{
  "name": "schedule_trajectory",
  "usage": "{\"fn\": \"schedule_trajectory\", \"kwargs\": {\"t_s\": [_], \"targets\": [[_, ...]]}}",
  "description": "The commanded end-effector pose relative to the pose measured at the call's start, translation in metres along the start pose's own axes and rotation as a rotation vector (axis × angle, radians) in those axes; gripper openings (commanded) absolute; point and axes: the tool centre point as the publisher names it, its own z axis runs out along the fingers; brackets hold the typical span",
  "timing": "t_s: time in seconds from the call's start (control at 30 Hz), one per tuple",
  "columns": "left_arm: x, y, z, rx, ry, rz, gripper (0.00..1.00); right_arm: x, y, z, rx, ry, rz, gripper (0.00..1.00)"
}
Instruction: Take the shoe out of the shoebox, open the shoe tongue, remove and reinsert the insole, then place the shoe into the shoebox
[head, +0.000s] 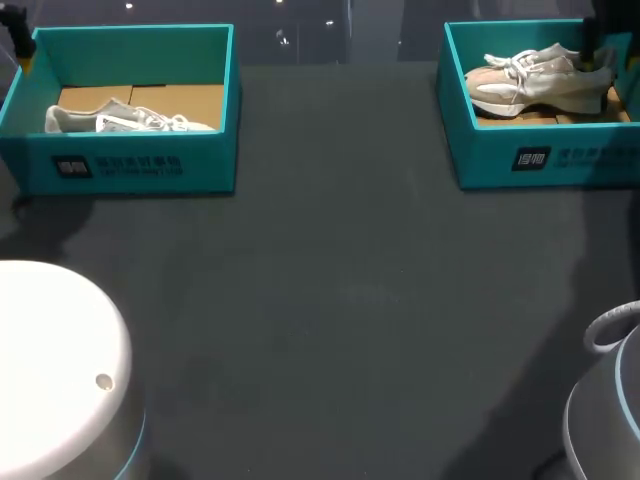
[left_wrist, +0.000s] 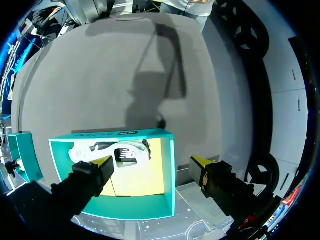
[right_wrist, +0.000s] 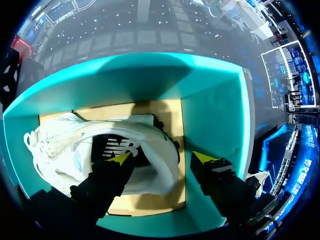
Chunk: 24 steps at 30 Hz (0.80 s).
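A beige-and-white shoe (head: 540, 80) lies in the teal shoebox (head: 520, 160) at the table's far right. In the right wrist view the shoe (right_wrist: 100, 145) stands on its sole under my right gripper (right_wrist: 163, 158). The gripper is open, with one fingertip (right_wrist: 121, 158) over the shoe's dark opening and the other outside the heel, near the box wall (right_wrist: 215, 115). A gap shows on each side of the heel. My right gripper (head: 592, 40) shows dark above the heel. My left gripper (left_wrist: 154, 161) hangs open, high above the left shoebox (left_wrist: 170, 170), which holds a white shoe (left_wrist: 115, 152).
The left teal shoebox (head: 130, 165) with a white-grey shoe (head: 125, 120) sits at the table's far left. My arms' white bases (head: 50, 370) fill the near corners. Dark table surface (head: 340, 300) stretches between the boxes.
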Motion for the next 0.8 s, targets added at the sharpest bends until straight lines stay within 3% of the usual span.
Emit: {"fn": "schedule_trajectory", "kwargs": {"t_s": [0.03, 0.8], "targets": [[0.000, 0.000, -0.001, -0.001, 0.002, 0.001, 1.00, -0.002, 0.004, 0.007, 0.009, 0.006, -0.003, 0.76], [0.000, 0.000, -0.001, -0.001, 0.002, 0.001, 1.00, 0.005, 0.004, 0.031, 0.052, 0.062, -0.018, 0.76]]}}
